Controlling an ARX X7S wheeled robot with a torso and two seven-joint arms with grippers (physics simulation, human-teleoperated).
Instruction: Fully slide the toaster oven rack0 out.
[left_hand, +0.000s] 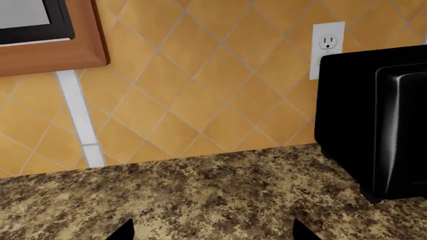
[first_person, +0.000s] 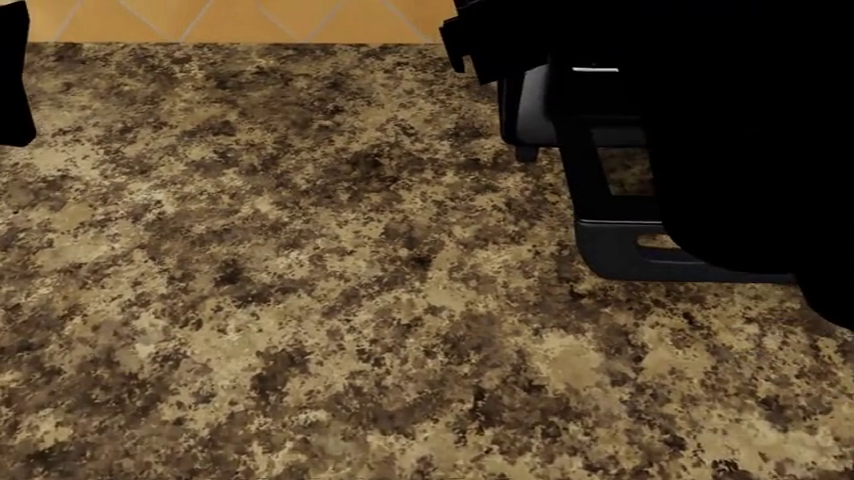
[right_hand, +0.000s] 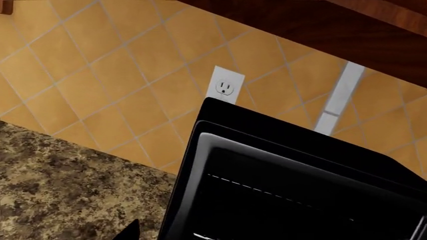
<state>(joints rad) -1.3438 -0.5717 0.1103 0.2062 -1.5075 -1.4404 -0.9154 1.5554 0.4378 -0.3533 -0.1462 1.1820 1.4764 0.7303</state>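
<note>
Right wrist view looks past one dark fingertip (right_hand: 128, 231) of the right gripper at the frame's edge; only that tip shows, so whether this gripper is wide or narrow cannot be told. Just beyond it lies speckled brown granite countertop (right_hand: 60, 175), and beside the tip rises the glossy black toaster oven (right_hand: 293, 190), its front facing the camera. Inside the dark cavity the rack0 (right_hand: 280, 196) shows as a fine pale dashed line, farther in than the fingertip and apart from it. Behind the oven stand an orange tiled wall (right_hand: 100, 65) and a white outlet (right_hand: 225, 86).

Left wrist view shows two dark fingertips (left_hand: 123, 231) of the left gripper set wide apart over bare granite, holding nothing. The oven's black side stands well off to one side, against the tiles.

Head view shows a black arm (first_person: 641, 130) over the countertop; the oven can be partly made out beside it.
</note>
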